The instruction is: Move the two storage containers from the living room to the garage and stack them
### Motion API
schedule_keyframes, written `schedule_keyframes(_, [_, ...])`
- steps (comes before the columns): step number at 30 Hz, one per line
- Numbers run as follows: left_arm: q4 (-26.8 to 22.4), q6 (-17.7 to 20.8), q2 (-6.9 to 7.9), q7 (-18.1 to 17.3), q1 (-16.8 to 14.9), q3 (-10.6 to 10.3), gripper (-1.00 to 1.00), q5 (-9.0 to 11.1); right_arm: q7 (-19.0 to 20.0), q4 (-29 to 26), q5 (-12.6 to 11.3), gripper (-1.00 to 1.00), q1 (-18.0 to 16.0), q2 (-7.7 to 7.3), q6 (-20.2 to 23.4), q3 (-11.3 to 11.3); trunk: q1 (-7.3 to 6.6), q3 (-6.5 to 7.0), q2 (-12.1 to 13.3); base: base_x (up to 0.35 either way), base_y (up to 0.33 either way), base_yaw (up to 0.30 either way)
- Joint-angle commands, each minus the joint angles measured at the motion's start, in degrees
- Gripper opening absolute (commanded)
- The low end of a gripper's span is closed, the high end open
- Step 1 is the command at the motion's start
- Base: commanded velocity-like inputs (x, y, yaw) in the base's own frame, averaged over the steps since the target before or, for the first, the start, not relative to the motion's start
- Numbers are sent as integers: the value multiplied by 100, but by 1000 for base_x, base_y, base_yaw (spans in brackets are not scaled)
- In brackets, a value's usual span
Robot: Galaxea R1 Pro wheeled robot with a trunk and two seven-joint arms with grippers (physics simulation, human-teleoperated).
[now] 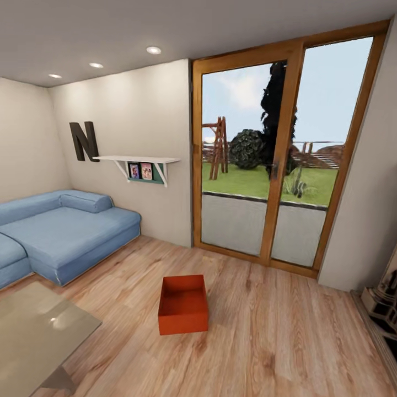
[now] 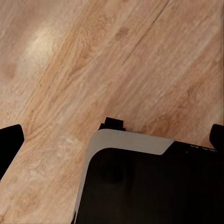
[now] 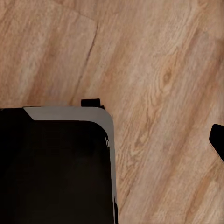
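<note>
In the head view the living room runs from a blue sectional sofa (image 1: 55, 231) at the left, with one glass coffee table (image 1: 38, 325) in front of it at the lower left corner. On the cream wall behind the sofa hangs one dark letter N (image 1: 84, 141), and next to it one white shelf (image 1: 138, 160) carries two small framed pictures (image 1: 140, 171) under its board. Three round ceiling lights (image 1: 154, 50) are set in a row above. One storage container (image 1: 183, 304), red-orange and open at the top, stands alone on the light wood plank floor (image 1: 264, 342) near the middle of the room, well apart from the sofa and the table, with nothing visible inside it. Behind it, a wood-framed glass door (image 1: 284, 154) of two panes looks out on grass, a dark bush and one wooden ladder frame. At the far right edge a dark-and-cream piece of furniture (image 1: 383, 300) is cut off by the frame. In the left wrist view two dark fingertips (image 2: 10, 142) sit at opposite edges over the plank floor, so the left gripper (image 2: 114, 140) is spread wide with nothing between its fingers, above the robot's black and grey base (image 2: 149, 182). In the right wrist view one dark fingertip (image 3: 217, 140) shows at the edge beside the base (image 3: 56, 163); whether the right gripper is spread or pressed together cannot be told.
</note>
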Motion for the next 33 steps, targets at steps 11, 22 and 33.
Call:
schedule_keyframes(11, [5,-19,-1,-3,-4,2,100,31,-3,16,-42,100,-7,3,-27,48,4,-8,-5,321,-5,0])
schedule_keyframes(22, [5,-14,-1,-3,-4,2,100,31,-2,16,-42,100,-7,3,-23,48,4,-8,-5,323,0,0])
schedule_keyframes(33, [5,-13,1,-3,-4,2,100,31,-3,16,-42,100,-7,1,-27,48,4,-8,-5,323,0,0])
